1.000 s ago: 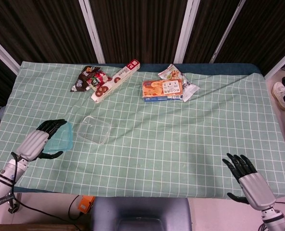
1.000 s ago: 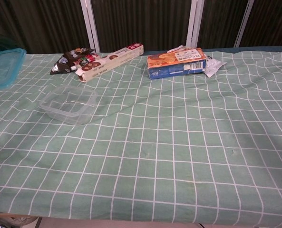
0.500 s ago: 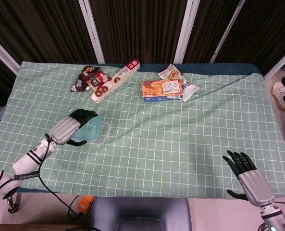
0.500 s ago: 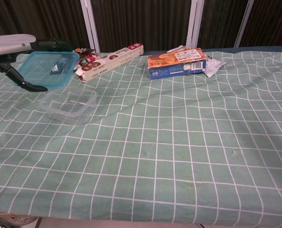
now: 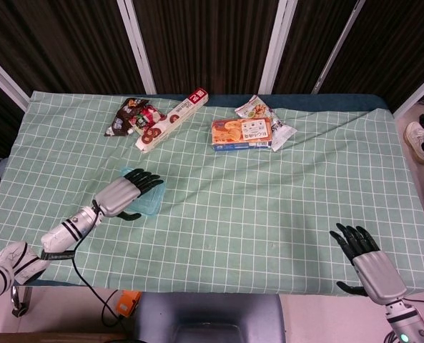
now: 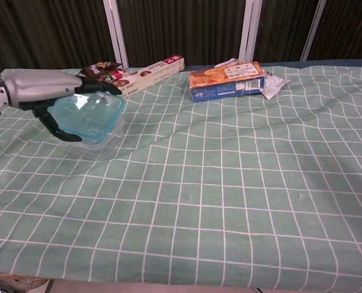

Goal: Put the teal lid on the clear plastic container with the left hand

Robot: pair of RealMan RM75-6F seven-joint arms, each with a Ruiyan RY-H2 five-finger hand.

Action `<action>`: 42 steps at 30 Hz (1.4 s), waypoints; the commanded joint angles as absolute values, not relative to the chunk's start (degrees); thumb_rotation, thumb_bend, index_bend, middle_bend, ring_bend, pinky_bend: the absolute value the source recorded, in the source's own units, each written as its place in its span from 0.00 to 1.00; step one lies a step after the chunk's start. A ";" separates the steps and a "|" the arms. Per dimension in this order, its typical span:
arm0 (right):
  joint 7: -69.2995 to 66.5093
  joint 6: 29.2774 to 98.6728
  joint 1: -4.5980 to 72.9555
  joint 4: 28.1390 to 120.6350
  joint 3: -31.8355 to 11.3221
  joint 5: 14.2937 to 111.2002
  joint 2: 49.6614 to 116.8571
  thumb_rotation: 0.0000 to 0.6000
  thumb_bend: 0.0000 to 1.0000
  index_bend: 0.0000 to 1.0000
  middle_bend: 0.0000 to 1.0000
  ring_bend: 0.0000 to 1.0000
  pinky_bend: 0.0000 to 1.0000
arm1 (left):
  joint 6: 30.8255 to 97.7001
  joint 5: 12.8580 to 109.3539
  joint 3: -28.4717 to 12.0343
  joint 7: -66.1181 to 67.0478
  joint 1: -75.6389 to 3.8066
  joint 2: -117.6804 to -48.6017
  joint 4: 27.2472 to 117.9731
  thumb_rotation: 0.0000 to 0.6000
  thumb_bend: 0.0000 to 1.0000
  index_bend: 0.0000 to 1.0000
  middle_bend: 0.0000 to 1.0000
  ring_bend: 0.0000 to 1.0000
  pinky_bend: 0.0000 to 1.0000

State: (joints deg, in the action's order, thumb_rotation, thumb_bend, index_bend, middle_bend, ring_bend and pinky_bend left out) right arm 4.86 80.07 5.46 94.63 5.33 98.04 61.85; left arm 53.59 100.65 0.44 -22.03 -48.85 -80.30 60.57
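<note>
— Where's your lid (image 6: 86, 111) now?

— Your left hand (image 5: 122, 194) grips it, fingers over the top and thumb under the near edge; a second ago it hung over the table's (image 5: 269, 214) left side, and now it sits directly over the container (image 6: 104, 141), toward the left side.

— Seated?

— Not yet, I'd judge; the chest view shows the lid tilted, its far side raised above the rim; you need to level it and press down.

— And your right hand (image 5: 365, 261)?

— Empty, fingers spread, at the near right corner; it hasn't moved.
</note>
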 commanded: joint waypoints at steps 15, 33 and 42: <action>3.21 80.44 5.59 94.47 5.56 98.37 61.15 1.00 0.19 0.04 0.11 0.00 0.00 | 50.52 98.42 2.78 -19.86 -51.31 -82.76 56.32 1.00 0.25 0.00 0.40 0.44 0.36; 2.91 80.85 5.49 94.48 5.53 98.33 61.07 1.00 0.19 0.04 0.11 0.00 0.00 | 49.42 96.47 4.04 -19.32 -51.80 -82.36 56.50 1.00 0.25 0.00 0.40 0.44 0.36; 2.75 80.91 5.51 94.45 5.58 98.44 61.01 1.00 0.19 0.04 0.11 0.00 0.00 | 48.16 96.27 4.67 -17.86 -52.50 -83.37 55.95 1.00 0.25 0.00 0.40 0.44 0.36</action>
